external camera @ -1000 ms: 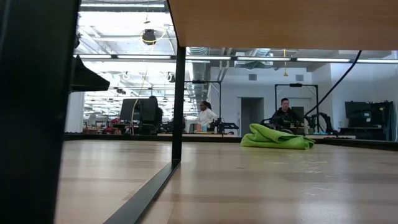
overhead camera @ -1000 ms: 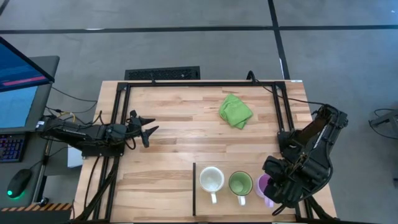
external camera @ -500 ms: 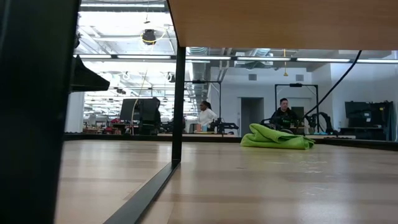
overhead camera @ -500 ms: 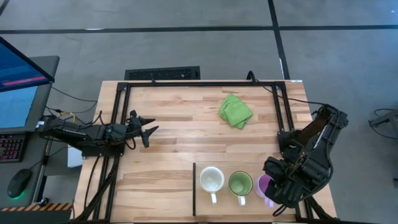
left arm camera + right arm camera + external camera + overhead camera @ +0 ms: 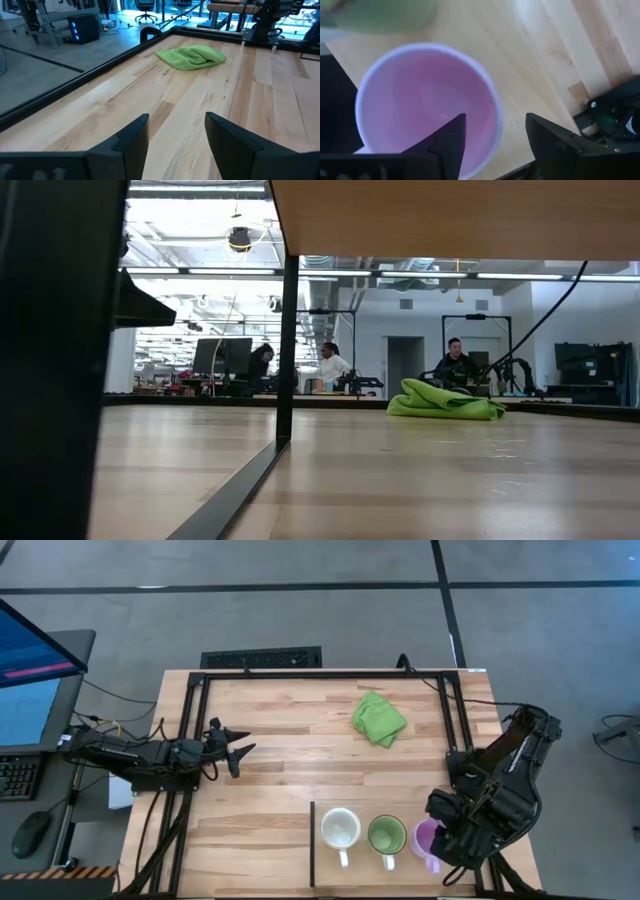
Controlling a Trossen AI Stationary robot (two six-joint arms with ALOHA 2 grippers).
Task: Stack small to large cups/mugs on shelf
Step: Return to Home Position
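Three mugs stand upright in a row on the shelf (image 5: 470, 870), raised above the near-right part of the tabletop beside the black strip (image 5: 312, 840): white (image 5: 340, 830), green (image 5: 387, 835), light purple (image 5: 424, 838). My right gripper (image 5: 438, 840) is open above the purple mug (image 5: 425, 100), pointing down. One finger (image 5: 445, 145) stands over the mug's inside and the other (image 5: 555, 145) outside, with the rim between them. My left gripper (image 5: 238, 752) waits open and empty near the table's left edge; it also shows in the left wrist view (image 5: 177, 135).
A crumpled green cloth (image 5: 378, 718) lies near the far edge of the table, a little right of centre, and also shows in the low view (image 5: 445, 400) and the left wrist view (image 5: 192, 56). A black frame (image 5: 300, 672) runs round the table. Bare wood lies in the middle of the table.
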